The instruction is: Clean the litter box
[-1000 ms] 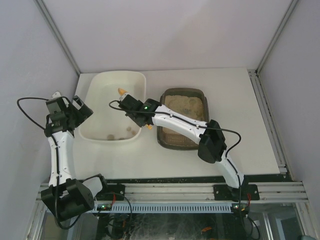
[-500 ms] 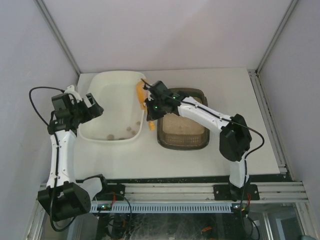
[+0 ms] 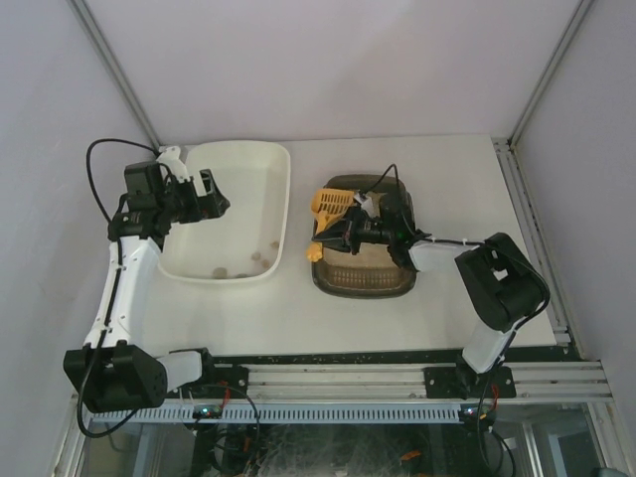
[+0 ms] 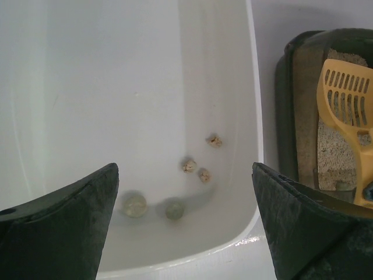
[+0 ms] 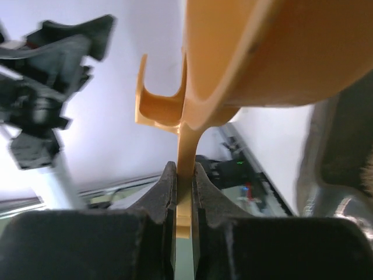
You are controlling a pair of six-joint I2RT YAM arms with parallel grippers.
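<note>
right fingers [image 5: 158, 201]: pressed together on the thin handle of the scoop [image 3: 326, 203], pinching it from both sides with no gap showing.
right gripper [image 3: 340, 237]: over the left half of the litter box [image 3: 364, 287], pointing left, arm stretched across the box from the right.
scoop: yellow, slotted head above the far left corner of the box, handle running back toward the near left rim; cannot tell whether the head touches the litter [image 3: 360, 266].
litter box: dark olive-brown tray right of centre on the table [image 3: 452, 179], just beside the white tub [image 3: 286, 189] but apart from it, with beige sandy litter inside.
left fingers [image 4: 64, 227]: spread wide, nothing between them.
left gripper [image 3: 207, 194]: held above the left side of the tub, pointing right across its floor, touching nothing.
tub: cream-white, larger than the box, left of centre on the table.
clumps [image 4: 201, 174]: three small sandy lumps close together on the tub floor near its right wall.
balls [image 4: 134, 205]: two pale round pieces side by side near the tub's near wall, just left of the lumps.
table: white, carrying both containers side by side.
</note>
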